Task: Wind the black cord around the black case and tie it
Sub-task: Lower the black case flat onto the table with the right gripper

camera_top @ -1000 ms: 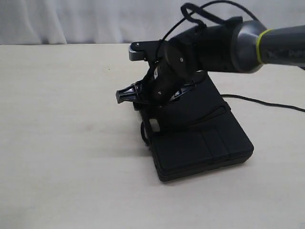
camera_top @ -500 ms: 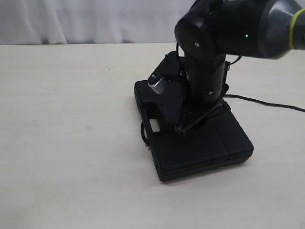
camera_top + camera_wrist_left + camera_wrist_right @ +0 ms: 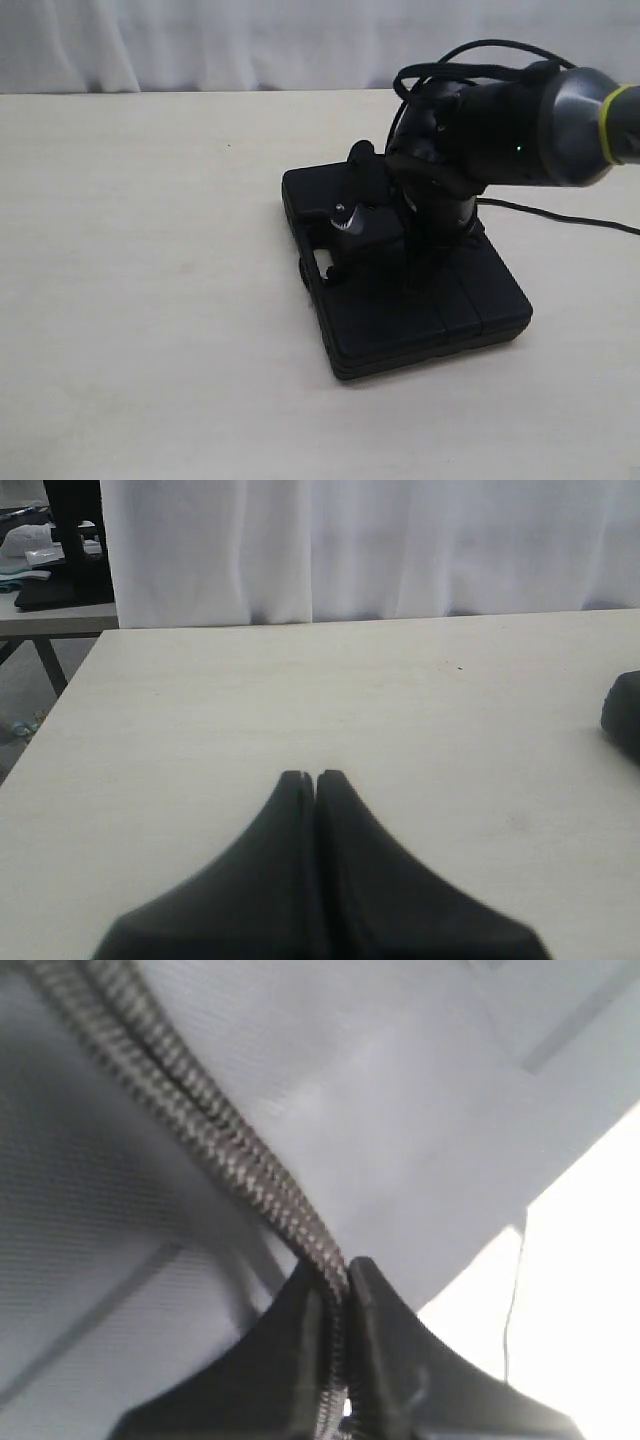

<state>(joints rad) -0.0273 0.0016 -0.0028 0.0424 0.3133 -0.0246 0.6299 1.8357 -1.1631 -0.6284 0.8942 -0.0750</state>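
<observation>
Black cord (image 3: pixel 200 1125), clamped in right end effector (image 3: pixel 338 1275)

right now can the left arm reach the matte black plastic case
Probably: the table left of the case is bare, though the right gripper, shut on the black braided cord, crowds its top.

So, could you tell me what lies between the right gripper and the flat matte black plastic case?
The thin black braided cord, shown in the right wrist view: it crosses the case and enters the shut right gripper.
</observation>
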